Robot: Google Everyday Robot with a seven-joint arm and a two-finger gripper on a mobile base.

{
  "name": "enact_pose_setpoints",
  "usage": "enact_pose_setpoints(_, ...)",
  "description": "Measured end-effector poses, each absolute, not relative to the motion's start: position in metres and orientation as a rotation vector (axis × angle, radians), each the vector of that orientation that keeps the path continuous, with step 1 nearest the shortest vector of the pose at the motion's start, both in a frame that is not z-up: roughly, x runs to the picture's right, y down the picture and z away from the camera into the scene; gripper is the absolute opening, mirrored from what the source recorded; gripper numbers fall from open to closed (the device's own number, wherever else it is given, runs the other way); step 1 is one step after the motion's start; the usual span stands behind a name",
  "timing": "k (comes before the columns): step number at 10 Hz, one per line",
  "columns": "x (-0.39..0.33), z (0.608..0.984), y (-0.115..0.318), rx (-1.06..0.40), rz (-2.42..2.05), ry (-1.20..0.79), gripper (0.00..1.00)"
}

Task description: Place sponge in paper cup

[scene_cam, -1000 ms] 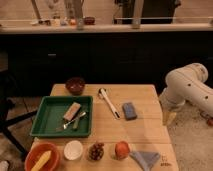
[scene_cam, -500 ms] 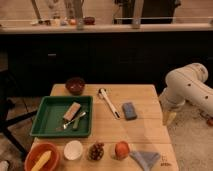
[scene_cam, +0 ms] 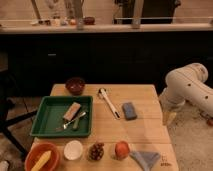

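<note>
1. The sponge (scene_cam: 129, 110) lies flat on the wooden table (scene_cam: 150, 131), right of its middle.
2. The paper cup (scene_cam: 73, 149) stands at 8 o'clock from the sponge, well apart.
3. The gripper (scene_cam: 170, 118) hangs beside the table's right edge, at 3 o'clock from the sponge, spread wide, holding nothing.

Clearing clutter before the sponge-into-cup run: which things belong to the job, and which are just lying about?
Job: sponge; paper cup; gripper, open, beside the table's right edge.
Lying about: green tray with tan block; dark red bowl; orange bowl; orange fruit; blue-grey cloth; white-handled tool.
</note>
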State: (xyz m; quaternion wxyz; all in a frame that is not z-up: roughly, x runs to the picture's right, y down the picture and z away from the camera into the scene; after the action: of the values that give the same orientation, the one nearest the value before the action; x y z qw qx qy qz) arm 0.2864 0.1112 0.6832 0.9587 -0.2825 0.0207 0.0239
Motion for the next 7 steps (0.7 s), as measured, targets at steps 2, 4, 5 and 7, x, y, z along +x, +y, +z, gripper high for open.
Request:
enact_pose_setpoints(2, 0.286, 0.683, 0.111, -0.573, 0.048, 0.042, 0.8)
enact_pose_setpoints(4, 0.286, 0.683, 0.111, -0.573, 0.05, 0.042, 0.8)
enact_pose_setpoints(5, 0.285, 0.682, 0.113, -0.569, 0.069, 0.049, 0.8)
enact_pose_setpoints(7, 0.274, 0.682, 0.117, -0.566, 0.182, 0.08, 0.8)
